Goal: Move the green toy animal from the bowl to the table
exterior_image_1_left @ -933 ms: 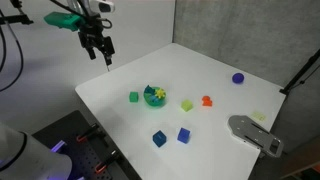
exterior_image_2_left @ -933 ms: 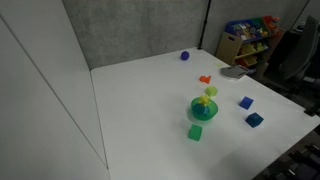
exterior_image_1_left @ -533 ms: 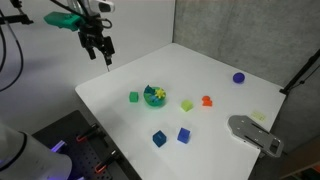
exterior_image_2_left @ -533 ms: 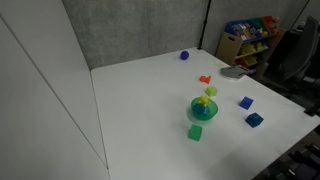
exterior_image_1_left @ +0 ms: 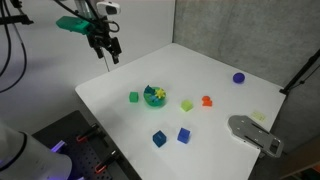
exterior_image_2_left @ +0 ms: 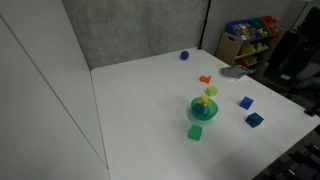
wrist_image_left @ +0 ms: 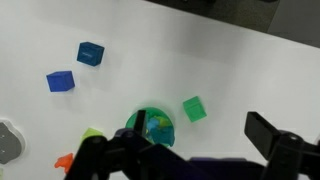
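Green toy animal (wrist_image_left: 141, 124) lies in the bowl (exterior_image_1_left: 147, 99) beside a yellow toy (exterior_image_1_left: 157, 95), untouched, while the gripper (exterior_image_1_left: 111, 59), jaws wide and empty, has edged slightly toward the bowl yet hangs high and well apart, so the approach has only begun.

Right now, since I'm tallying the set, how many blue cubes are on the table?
2. One blue cube and a second blue cube lie side by side, apart, near the table edge, away from the bowl. None appears hidden.
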You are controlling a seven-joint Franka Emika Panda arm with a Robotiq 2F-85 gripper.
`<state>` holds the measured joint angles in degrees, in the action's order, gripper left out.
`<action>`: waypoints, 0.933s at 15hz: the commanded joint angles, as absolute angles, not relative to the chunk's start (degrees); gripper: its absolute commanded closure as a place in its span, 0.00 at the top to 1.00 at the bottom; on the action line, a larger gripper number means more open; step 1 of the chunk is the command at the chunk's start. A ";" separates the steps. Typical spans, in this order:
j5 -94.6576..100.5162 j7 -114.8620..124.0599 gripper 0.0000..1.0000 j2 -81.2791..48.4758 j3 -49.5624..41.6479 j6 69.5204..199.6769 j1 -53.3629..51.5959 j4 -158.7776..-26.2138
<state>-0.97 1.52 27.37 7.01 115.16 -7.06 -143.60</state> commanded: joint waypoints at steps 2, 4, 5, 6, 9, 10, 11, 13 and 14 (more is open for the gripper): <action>-0.65 5.11 1.00 18.51 7.72 120.86 -6.23 -138.10; -0.21 7.00 1.00 14.53 7.77 123.29 -5.80 -135.61; 0.12 8.27 1.00 12.16 7.81 124.54 -5.53 -134.23; 0.45 9.44 1.00 10.25 7.83 125.62 -5.36 -133.09; 1.44 13.79 1.00 4.04 7.75 129.19 -5.11 -130.28; 1.77 15.20 1.00 1.80 7.59 130.43 -5.14 -129.51; 2.09 16.52 1.00 -0.02 7.39 131.59 -5.21 -128.85; 1.94 18.88 1.00 -4.07 6.81 133.76 -5.49 -127.28; 1.98 19.98 1.00 -5.83 6.49 135.02 -5.66 -126.58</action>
<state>0.72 15.93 -0.27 7.01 133.00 -5.68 -130.41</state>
